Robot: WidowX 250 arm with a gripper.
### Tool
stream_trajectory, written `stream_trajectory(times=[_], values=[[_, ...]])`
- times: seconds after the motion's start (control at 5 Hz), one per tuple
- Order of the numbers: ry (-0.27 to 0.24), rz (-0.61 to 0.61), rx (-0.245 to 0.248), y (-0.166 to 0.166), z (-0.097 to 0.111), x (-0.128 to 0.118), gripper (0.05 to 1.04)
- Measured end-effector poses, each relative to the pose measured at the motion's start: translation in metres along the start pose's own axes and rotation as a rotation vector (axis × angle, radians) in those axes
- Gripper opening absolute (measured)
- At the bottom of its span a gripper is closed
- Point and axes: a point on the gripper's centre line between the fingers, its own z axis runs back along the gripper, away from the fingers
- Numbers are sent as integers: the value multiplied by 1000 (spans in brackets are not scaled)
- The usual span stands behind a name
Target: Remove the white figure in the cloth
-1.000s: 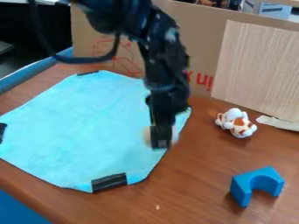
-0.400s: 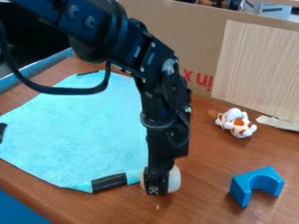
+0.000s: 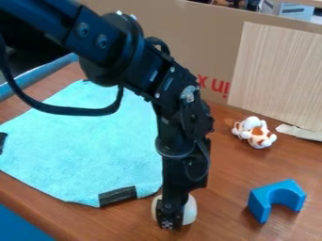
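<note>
My gripper (image 3: 171, 217) hangs low near the front edge of the table, just right of the cloth's black front clip. It is shut on the white figure (image 3: 190, 210), a rounded white thing that bulges out on both sides of the fingers. The light-blue cloth (image 3: 82, 141) lies flat on the left half of the table, with the figure off it, beside its lower right corner. Part of the cloth's right side is hidden behind the arm.
A blue arch block (image 3: 277, 196) stands at the lower right. Behind it lies a white and brown plush toy (image 3: 254, 132). A cardboard panel (image 3: 220, 42) and a light wood board (image 3: 277, 75) close off the back of the brown table (image 3: 220, 216).
The gripper has moved from over the cloth's right edge toward the front of the table, carrying the white figure off the cloth. Plush toy and blue block have stayed put.
</note>
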Motion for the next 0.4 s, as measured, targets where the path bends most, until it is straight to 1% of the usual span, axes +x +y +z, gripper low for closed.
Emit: stream_trajectory(times=[0.2,0.4], values=[[4,48,46,11,10,-9,1003],[-34,100,47,27,36,-26,1001]])
